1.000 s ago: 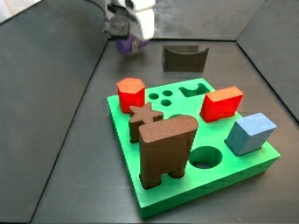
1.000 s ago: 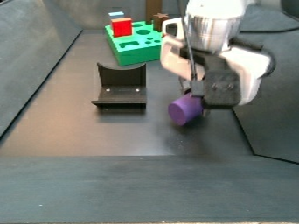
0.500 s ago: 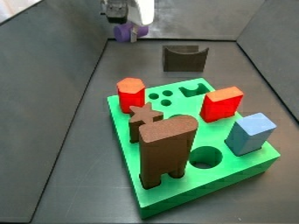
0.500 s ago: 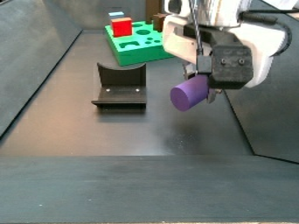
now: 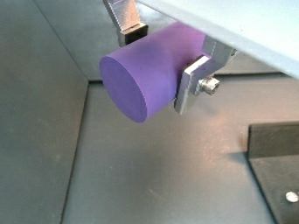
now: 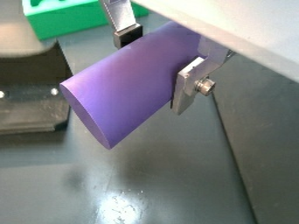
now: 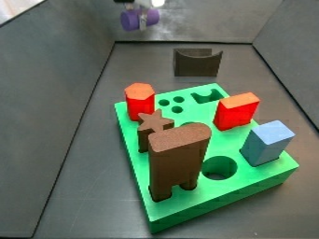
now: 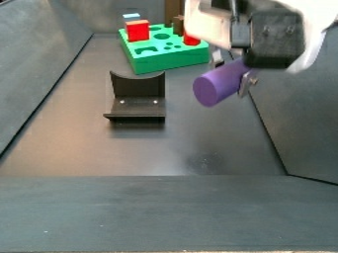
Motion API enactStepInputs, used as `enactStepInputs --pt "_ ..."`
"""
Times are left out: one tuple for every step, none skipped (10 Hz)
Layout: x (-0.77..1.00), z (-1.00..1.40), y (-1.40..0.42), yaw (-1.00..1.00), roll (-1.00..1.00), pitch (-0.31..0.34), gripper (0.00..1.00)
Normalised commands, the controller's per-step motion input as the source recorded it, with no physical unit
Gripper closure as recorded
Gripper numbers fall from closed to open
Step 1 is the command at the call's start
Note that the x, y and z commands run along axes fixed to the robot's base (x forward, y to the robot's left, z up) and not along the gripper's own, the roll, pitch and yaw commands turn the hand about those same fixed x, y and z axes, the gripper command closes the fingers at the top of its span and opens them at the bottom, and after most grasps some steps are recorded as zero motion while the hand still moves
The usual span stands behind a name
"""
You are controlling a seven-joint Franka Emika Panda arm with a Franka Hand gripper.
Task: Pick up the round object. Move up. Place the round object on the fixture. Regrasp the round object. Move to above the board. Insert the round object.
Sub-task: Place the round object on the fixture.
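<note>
Step in hand, judged: lift finished or nearly so; next is setting the purple cylinder (image 8: 219, 87) on the fixture (image 8: 134, 97).

Left to right in a side view: fixture on the counter (image 8: 158, 148), green board (image 8: 156, 49) behind it at the far end, then the cylinder in the air, well clear of the counter, with the end effector (image 8: 238, 71) above and right of the fixture.

End effector state: pinching the cylinder. In both wrist views the silver fingers (image 5: 195, 80) press its curved sides toward the rear, leaving the front face free.

Orientation: long axis runs tilted, not vertical; the flat round face (image 6: 89, 114) points down and forward away from the fingers, the far end hidden between them.

To do the step well (judgement):
- travel left toward the fixture at this height before descending;
- line the curved side up with the notch in the fixture's upright;
- lower slowly, release only once it rests;
- risk: it rolls off if set down askew.
</note>
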Motion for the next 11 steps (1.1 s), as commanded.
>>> enactStepInputs --pt "-0.03 1.00 0.01 -0.02 0.09 0.058 1.00" --pt "-0.03 0.98 0.01 -0.01 0.11 0.066 1.00" --pt "-0.03 0.85 0.01 0.00 0.11 0.071 1.00" --pt "-0.02 0.71 0.00 0.01 0.11 0.074 1.00" --pt "-0.01 0.49 0.01 0.02 0.12 0.085 1.00" --pt "-0.01 0.40 0.01 0.02 0.11 0.087 1.00" --pt "-0.01 0.21 0.00 0.02 0.09 0.087 1.00" --pt "1.00 -0.11 -0.52 1.00 -0.10 0.037 1.00" --pt "1.00 -0.14 -0.51 1.00 -0.11 0.039 1.00" --pt "1.00 -0.13 -0.43 1.00 -0.12 0.036 1.00" --pt "1.00 -0.12 -0.39 1.00 -0.14 0.036 1.00"
